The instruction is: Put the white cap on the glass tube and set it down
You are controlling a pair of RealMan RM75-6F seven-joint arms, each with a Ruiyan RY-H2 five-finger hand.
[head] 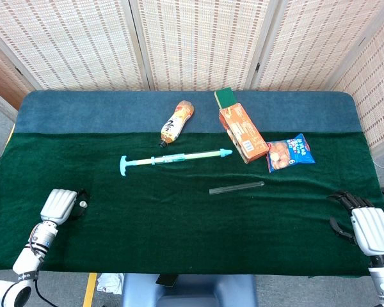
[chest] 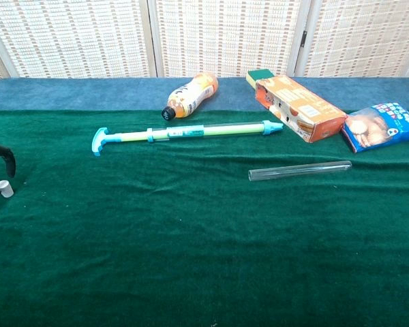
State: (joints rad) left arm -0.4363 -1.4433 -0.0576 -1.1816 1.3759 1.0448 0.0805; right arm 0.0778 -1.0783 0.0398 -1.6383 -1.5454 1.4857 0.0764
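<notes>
The white cap (chest: 3, 189) stands on the green cloth at the far left edge of the chest view. My left hand (head: 57, 205) is at it; one dark finger (chest: 7, 158) arches just above the cap and another lies low beside it, with a small gap still showing. In the head view the cap (head: 82, 204) peeks out between those fingers. The glass tube (head: 237, 187) lies flat right of the table's middle, also seen as the tube (chest: 299, 169) in the chest view. My right hand (head: 366, 226) hovers at the near right edge, fingers apart, holding nothing.
A teal and yellow pump syringe (head: 173, 157) lies across the middle. Behind it are an orange drink bottle (head: 176, 121), an orange box (head: 242, 132) with a green sponge (head: 226, 98) at its far end, and a blue snack bag (head: 289, 152).
</notes>
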